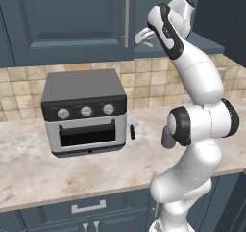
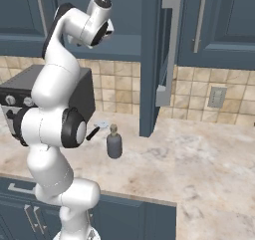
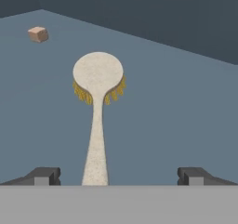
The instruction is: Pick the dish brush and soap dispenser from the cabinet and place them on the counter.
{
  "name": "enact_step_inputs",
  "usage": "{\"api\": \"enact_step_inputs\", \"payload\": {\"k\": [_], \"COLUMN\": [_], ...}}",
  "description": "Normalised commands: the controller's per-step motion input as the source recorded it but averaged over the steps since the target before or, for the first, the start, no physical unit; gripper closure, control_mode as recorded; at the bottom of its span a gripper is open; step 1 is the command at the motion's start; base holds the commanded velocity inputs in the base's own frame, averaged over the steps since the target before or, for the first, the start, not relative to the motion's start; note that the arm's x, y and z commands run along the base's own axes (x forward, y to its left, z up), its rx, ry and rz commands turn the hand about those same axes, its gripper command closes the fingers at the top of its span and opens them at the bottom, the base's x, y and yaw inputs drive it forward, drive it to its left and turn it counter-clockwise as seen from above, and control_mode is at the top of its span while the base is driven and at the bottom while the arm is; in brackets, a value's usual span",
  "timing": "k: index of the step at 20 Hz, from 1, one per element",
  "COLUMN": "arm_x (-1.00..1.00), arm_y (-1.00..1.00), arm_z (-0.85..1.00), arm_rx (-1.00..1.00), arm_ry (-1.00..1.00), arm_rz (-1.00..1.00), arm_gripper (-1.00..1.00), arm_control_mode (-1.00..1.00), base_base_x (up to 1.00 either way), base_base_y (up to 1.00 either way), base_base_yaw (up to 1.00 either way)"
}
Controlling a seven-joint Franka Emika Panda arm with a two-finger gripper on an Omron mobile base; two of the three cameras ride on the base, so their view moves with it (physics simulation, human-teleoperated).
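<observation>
We note, at far left of the left base view, the toaster oven (image 1: 84, 111) standing on the surface (image 1: 29, 173), three knobs across its front and its back to the tan tiled backsplash (image 1: 144, 79). Just right of it lies a small white item with a short black handle (image 1: 131, 126). Above, we see the dark blue-grey cabinet (image 1: 67, 19) with its silver bar handle (image 1: 127, 14). The arm rises at right and reaches up into the open cabinet.

In the right base view we find the soap dispenser (image 2: 114, 142) upright on the surface, grey body, tan pump top, near the foot of the open cabinet door (image 2: 151, 60) and just right of the small white item. An outlet plate (image 2: 217, 97) sits on the backsplash farther right.

In the hand view the dish brush (image 3: 97, 111) lies flat on the blue cabinet shelf (image 3: 186, 116), round cream head away from the camera with yellow bristles under its rim, handle running toward us. A small tan cube (image 3: 38, 34) sits at upper left. The hand (image 3: 118, 176) is spread to full width, its fingertips (image 3: 45, 175) on either side of the handle end and not touching it; the handle lies nearer the left tip. The hand holds nothing.
</observation>
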Motion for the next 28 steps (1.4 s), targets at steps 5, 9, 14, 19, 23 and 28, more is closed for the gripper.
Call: {"api": "enact_step_inputs", "payload": {"k": [5, 9, 14, 19, 23, 28], "arm_x": [0.0, 0.0, 0.0, 0.0, 0.0, 0.0], "arm_y": [0.0, 0.0, 0.01, 0.0, 0.0, 0.0], "arm_z": [-0.11, -0.17, -0.1, -0.06, -0.03, -0.01], "arm_rx": [0.0, 0.0, 0.0, 0.0, 0.0, 0.0], "arm_ry": [0.01, 0.03, 0.01, 0.0, 0.0, 0.0], "arm_rz": [0.0, 0.0, 0.01, 0.01, 0.01, 0.01], "arm_gripper": [-1.0, -1.0, 1.0, 1.0, 1.0, 1.0], "arm_control_mode": [-1.0, -1.0, -1.0, -1.0, -1.0, -1.0], "base_base_x": [0.0, 0.0, 0.0, 0.0, 0.0, 0.0], "base_base_y": [0.0, 0.0, 0.0, 0.0, 0.0, 0.0], "base_base_yaw": [0.0, 0.0, 0.0, 0.0, 0.0, 0.0]}}
